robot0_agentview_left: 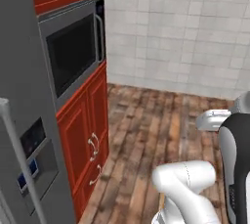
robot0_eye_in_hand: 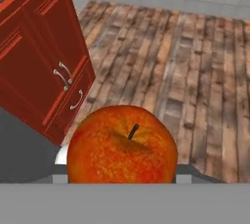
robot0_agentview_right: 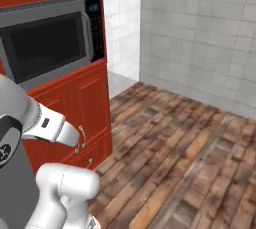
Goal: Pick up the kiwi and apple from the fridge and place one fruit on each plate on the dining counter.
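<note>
Right up against my fingers sits the apple (robot0_eye_in_hand: pixel 121 144), red-orange and speckled, dark stem pointing up and a touch to the side. It swells across the spot between the jaws at the bottom of the hand view, and it hides the fingertips, so I can't see them; with the fruit sitting there above open floor, I read my gripper (robot0_eye_in_hand: pixel 121 176) as clamped on the apple, jaws partway apart around its sides.

Under the apple and beyond it, the wooden plank floor (robot0_eye_in_hand: pixel 195 71) runs away from me, brown boards with paler patches. Off to the left of my fingers stands a red cabinet (robot0_eye_in_hand: pixel 39 66) with paneled doors and curved silver handles (robot0_eye_in_hand: pixel 62 75), well apart from the fruit.

Farther out, from the base cameras, my white arm (robot0_agentview_left: pixel 188 184) bends low in the foreground. Past it, the same red cabinetry carries a built-in microwave (robot0_agentview_left: pixel 73 52) with a dark door and grey frame. Nearest the left base camera, the grey fridge (robot0_agentview_left: pixel 24 96) rises with its door shut, a long bar handle (robot0_agentview_left: pixel 14 154) and a dispenser panel (robot0_agentview_left: pixel 34 162) on its face.

Farthest off, a pale tiled wall (robot0_agentview_right: pixel 200 38) closes the corner where the floor ends.
</note>
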